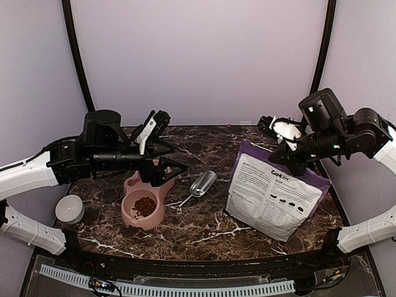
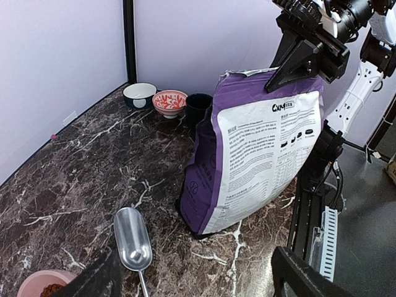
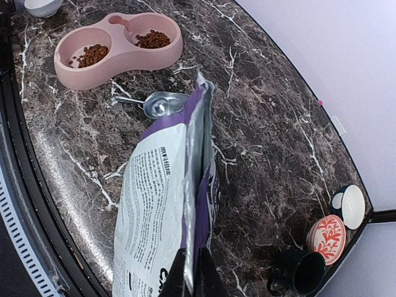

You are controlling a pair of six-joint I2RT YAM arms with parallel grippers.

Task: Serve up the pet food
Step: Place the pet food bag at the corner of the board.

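Right wrist view: right pincer (image 3: pixel 192 272) pinches the bag (image 3: pixel 154 204) top tight. Left pincer (image 1: pixel 166 175) gapes wide, empty. Pet food (image 3: pixel 93 54) lies below it in the bowl (image 3: pixel 117 65): tiny, loose, rolly. Better grab the scoop (image 3: pixel 162 103) handle.

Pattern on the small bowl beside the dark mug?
Small bowl: red with white branching marks; clearest in right wrist view.

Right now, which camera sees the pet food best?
The right wrist view: pet food lies unblocked in both cups of the pink bowl. The top view shows one cup's heap; the other cup is hidden. The left wrist view catches only a bit at its bottom edge.
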